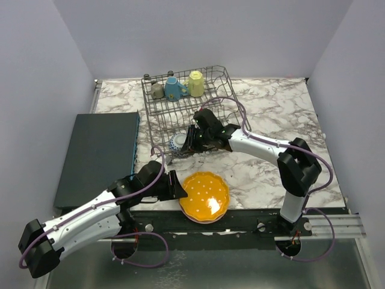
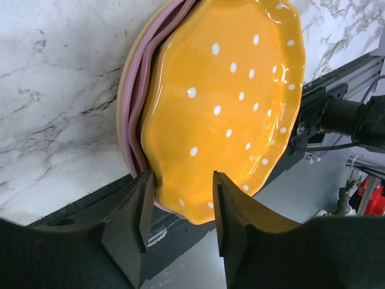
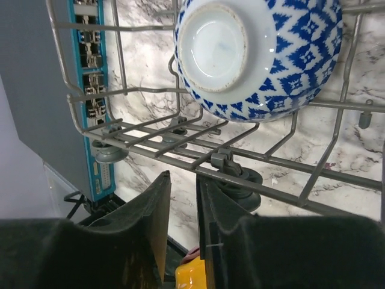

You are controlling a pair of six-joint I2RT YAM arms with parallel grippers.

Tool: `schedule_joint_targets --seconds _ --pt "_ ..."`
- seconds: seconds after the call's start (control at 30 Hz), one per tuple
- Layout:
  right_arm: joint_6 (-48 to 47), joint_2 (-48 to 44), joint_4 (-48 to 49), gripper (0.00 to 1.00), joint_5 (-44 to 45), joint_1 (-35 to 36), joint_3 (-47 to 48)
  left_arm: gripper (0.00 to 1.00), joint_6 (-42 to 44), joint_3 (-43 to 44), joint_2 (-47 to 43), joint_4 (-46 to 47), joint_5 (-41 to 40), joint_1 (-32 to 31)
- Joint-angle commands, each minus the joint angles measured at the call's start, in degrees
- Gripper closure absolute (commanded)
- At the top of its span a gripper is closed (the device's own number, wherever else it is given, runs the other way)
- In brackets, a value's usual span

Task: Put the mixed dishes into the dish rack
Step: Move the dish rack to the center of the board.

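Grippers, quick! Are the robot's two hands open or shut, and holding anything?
Left gripper: open, astride the rim of the orange plate.
Right gripper: slightly open, empty; blue bowl sits in the dish rack.

Mugs (image 1: 174,89) crowd the dish rack's (image 1: 157,117) far end, a bowl (image 1: 178,143) its near corner; rows between lie free.

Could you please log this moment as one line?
left end effector open at orange plate rim | right end effector open near blue bowl in dish rack

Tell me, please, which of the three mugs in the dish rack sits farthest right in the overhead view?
The yellow mug; the blue mug sits in the middle and the grey mug at the left end.
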Motion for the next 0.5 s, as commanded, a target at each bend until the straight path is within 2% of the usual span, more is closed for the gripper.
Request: schedule_joint_targets --seconds 0.0,0.2,0.47 --pt "-2.3 -4.5 -1.6 0.67 5.6 -0.8 0.1 0.51 0.8 2.9 1.1 3.1 -0.9 -0.3" --pt "-4.3 -9.4 -4.9 0.61 10.0 -0.8 0.8 0.43 2.1 5.2 2.6 2.2 -2.2 -0.3" --pt "-9.3 -13.3 -12.6 0.54 20.3 -1.1 4.2 0.34 5.1 11.3 3.8 -2.0 -6.5 -0.2"
